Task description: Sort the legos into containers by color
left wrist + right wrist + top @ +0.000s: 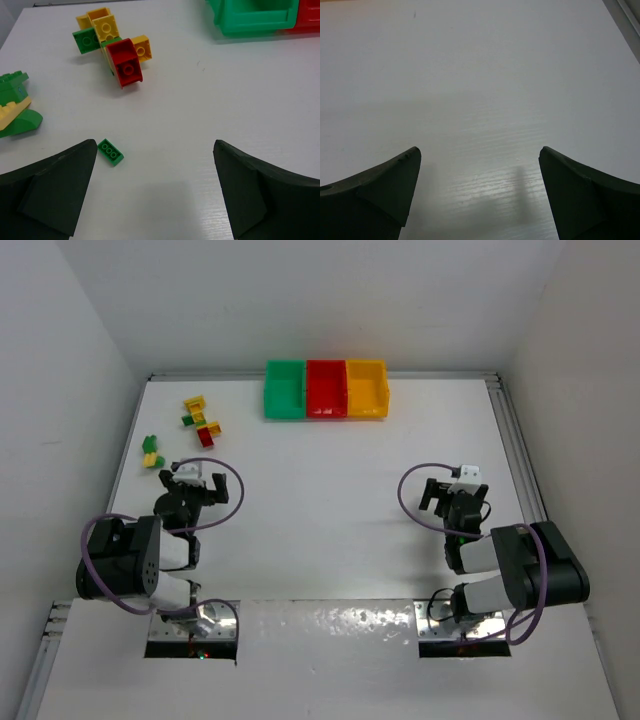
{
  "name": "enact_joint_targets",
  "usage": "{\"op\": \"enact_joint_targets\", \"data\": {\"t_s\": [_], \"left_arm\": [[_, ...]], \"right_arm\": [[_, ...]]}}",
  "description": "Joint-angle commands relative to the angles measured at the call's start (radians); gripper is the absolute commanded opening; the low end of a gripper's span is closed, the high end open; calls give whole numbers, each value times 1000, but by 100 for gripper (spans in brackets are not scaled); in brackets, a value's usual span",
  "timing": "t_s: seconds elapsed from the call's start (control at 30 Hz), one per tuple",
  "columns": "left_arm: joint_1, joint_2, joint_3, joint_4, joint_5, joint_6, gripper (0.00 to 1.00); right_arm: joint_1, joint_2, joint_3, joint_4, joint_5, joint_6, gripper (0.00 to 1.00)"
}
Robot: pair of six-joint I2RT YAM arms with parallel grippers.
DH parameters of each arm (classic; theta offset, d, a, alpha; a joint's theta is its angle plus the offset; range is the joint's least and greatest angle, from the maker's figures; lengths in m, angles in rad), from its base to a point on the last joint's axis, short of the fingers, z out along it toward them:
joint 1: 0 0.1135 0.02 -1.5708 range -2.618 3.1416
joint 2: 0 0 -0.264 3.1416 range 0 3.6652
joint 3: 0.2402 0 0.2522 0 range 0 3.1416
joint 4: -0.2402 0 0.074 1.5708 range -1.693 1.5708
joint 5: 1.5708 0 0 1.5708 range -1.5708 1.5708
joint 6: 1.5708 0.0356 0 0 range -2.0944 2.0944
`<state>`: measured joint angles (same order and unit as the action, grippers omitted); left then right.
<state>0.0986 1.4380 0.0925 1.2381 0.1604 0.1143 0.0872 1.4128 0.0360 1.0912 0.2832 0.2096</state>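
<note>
Three bins stand in a row at the back of the table: green, red and yellow. A cluster of yellow, green and red legos lies at the back left, and in the left wrist view its red brick is nearest. A green and yellow clump lies further left. One small flat green lego rests just inside the left finger of my left gripper, which is open and empty above the table. My right gripper is open over bare table, far from the legos.
White walls enclose the table on three sides. A metal rail runs along the right edge. A purple cable loops off each arm. The green bin's corner shows at the top right of the left wrist view.
</note>
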Motion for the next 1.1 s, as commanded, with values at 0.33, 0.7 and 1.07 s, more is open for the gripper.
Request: {"op": "enact_joint_targets", "data": {"t_s": [0.33, 0.7, 1.07], "left_arm": [[-7, -181, 198, -282, 59, 2, 100], [-5, 39, 1362, -1334, -459, 254, 100], [85, 282, 1547, -2028, -285, -105, 49]], "right_arm": [[-1, -256, 482, -765, -269, -177, 99], [151, -8, 1244, -1211, 65, -511, 99], [164, 215, 1536, -1614, -34, 158, 65]]}}
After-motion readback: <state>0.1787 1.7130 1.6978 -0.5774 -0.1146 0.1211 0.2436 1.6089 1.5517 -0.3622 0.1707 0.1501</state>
